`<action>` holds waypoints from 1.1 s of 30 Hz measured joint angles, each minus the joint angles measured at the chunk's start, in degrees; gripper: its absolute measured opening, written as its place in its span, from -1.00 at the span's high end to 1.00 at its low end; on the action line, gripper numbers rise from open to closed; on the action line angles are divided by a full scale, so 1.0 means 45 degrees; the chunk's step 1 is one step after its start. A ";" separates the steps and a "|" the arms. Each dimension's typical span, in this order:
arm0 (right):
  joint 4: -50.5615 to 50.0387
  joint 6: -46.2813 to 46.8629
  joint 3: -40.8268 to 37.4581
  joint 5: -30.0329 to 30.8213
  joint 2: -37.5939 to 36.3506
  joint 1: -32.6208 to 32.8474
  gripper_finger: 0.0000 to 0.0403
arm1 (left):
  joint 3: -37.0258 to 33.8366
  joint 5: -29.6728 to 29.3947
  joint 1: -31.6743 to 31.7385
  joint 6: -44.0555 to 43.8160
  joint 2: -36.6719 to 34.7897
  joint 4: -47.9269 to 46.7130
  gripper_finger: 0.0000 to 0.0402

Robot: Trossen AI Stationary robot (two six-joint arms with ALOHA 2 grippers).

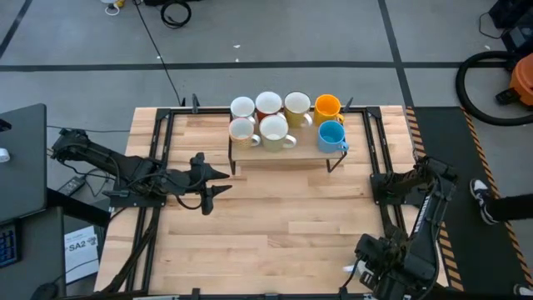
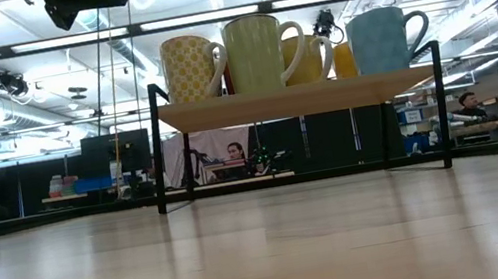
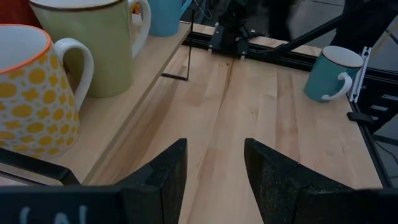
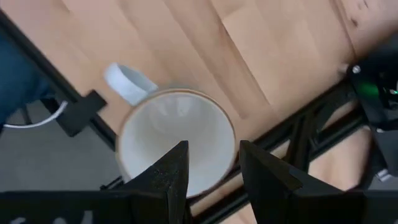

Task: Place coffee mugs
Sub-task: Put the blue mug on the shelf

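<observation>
Seven mugs stand on a raised wooden shelf [image 1: 287, 150] at the table's far middle, among them an orange-yellow one [image 1: 327, 107], a light blue one [image 1: 331, 135] and a larger pale yellow-green one [image 1: 274, 129]. An eighth mug [image 3: 329, 74], teal outside and white inside, stands upright on the table by the right rail. My right gripper [image 4: 211, 155] is open and points straight down over this mug's mouth [image 4: 177, 140]; its handle [image 4: 127, 81] sticks out to one side. My left gripper [image 1: 221, 182] is open, level above bare table left of the shelf.
The shelf stands on thin black legs [image 2: 161, 149], with open space beneath it. Black frame rails [image 1: 379, 158] run along the table's left and right sides. Bare wood [image 1: 275, 217] fills the middle and near part of the table. People sit in the room behind.
</observation>
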 joint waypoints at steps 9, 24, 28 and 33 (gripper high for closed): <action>0.0004 -0.0015 -0.1315 -0.0713 0.0000 0.0047 0.27 | 0.0005 0.0000 0.0000 0.0024 0.0000 0.0004 0.17; 0.0424 -0.0044 -0.1425 -0.0578 0.0000 0.0275 0.27 | 0.0005 0.0003 0.0000 0.0024 0.0000 -0.0001 0.17; 0.0421 -0.0044 -0.1425 0.0009 0.0000 0.0467 0.27 | 0.0006 0.0000 0.0005 0.0024 0.0000 -0.0001 0.17; 0.0420 -0.0045 -0.1425 0.0116 0.0000 0.0635 0.27 | 0.0019 0.0004 0.0000 0.0024 0.0000 -0.0001 0.17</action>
